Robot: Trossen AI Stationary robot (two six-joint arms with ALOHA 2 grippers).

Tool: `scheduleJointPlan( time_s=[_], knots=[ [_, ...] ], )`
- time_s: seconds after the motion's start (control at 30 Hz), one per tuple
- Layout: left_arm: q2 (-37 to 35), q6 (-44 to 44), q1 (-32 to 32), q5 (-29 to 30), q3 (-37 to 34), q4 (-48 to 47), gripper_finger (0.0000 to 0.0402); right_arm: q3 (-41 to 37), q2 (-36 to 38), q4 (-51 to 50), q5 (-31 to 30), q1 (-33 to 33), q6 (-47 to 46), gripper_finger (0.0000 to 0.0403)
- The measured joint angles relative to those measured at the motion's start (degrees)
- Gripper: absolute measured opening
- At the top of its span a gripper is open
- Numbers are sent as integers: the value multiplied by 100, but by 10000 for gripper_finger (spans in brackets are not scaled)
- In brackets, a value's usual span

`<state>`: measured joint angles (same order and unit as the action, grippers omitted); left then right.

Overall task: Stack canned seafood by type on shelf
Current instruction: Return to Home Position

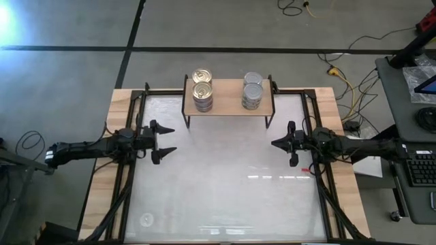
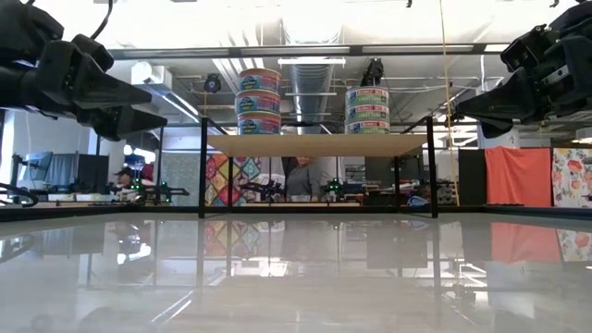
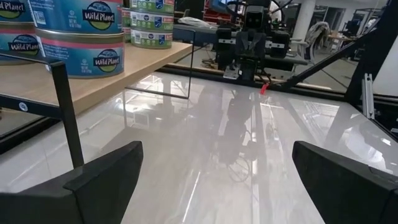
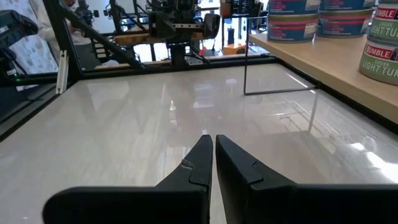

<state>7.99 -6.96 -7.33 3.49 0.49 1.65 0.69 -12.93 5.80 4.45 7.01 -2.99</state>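
left pincer (image 1: 167, 141) hangs released over the white counter (image 1: 225, 197), right pincer (image 1: 275, 143) clenched empty opposite. on the light wooden shelf (image 1: 228, 95), gold-lidded blue-pink tins (image 1: 202, 92) and silver-lidded green tins (image 1: 252, 94) stand stacked separately, lower lids hidden.

Bright, even light comes from overhead. In the low view, ceiling strip lights (image 2: 314, 61) glow directly above the shelf (image 2: 314, 145), and the room behind it is well lit. The glossy white tabletop (image 1: 225, 170) acts as a mirror. In front of the shelf it repeats the shelf's black legs and the room in soft, washed-out reflections, and from above it carries thin white glare streaks. In the right wrist view, hot patches of glare (image 4: 364, 146) lie on the tabletop beneath the shelf board. Far to the left of the shelf, a white flare burns out a corner of the grey floor (image 1: 68, 27). Shadows around the shelf are faint.
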Motion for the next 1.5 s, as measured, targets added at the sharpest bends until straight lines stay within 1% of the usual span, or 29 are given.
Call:
scheduleJointPlan(
  time_s=[1.5],
  knots=[
    [99,0,0,-2,0,3,398,4,0,0,0,-1,1,13]
  ],
)
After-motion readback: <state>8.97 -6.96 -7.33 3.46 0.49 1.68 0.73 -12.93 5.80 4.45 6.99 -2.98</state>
